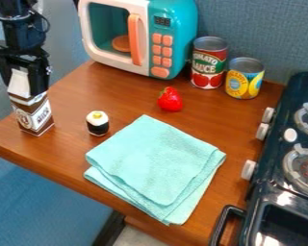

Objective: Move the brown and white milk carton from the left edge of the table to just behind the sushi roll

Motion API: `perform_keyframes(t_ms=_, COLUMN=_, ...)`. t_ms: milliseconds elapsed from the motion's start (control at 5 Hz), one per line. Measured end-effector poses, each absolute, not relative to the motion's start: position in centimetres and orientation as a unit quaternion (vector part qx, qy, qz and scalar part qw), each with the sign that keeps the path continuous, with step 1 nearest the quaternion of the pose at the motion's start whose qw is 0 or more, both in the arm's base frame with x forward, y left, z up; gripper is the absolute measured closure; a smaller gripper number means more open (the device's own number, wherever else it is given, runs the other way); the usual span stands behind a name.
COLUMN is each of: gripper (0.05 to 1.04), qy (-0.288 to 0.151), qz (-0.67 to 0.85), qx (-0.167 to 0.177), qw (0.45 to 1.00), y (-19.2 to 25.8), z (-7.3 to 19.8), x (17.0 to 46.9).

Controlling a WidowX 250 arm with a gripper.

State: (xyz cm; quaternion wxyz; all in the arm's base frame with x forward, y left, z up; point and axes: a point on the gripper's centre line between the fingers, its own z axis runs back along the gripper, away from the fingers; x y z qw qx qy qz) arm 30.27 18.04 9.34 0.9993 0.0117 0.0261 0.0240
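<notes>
A brown and white carton (33, 114) with a gabled top is at the left side of the frame, over the left part of the brown wooden tabletop (66, 166), leaning slightly; whether its base touches the wood is hard to tell. The black gripper (26, 86) comes down from the upper left of the frame and is closed on the carton's white top, one finger on either side. Just right of the carton, a small toy sushi roll (97, 126), white above and black below with a yellow spot on top, stands upright. Near it, at the centre and lower centre of the frame, a folded mint-green cloth (153, 161) lies flat. A red toy strawberry (171, 101) lies above the cloth, apart from it. At the top of the frame stands a teal and white toy microwave (173, 29) with a salmon handle and buttons and a round orange piece (121, 43) inside. To its right, a red and green can (209, 65) and a yellow and blue can (245, 79) stand upright side by side. A dark toy stove (269, 166) with white knobs runs along the right edge.
</notes>
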Motion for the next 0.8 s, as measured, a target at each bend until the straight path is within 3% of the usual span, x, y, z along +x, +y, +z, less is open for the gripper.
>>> perform_keyframes(t_ms=200, gripper=0.247, qy=0.021, qz=0.029, qx=0.013, qw=0.999, y=17.8, z=9.0, x=30.3)
perform_keyframes(t_ms=400, gripper=0.247, qy=0.037, qz=0.032, qx=0.022, qw=0.999, y=17.3, z=9.2, x=30.2)
perform_keyframes(t_ms=800, gripper=0.247, qy=-0.004, qz=-0.013, qx=0.038, qw=0.999, y=15.7, z=15.3, x=33.3)
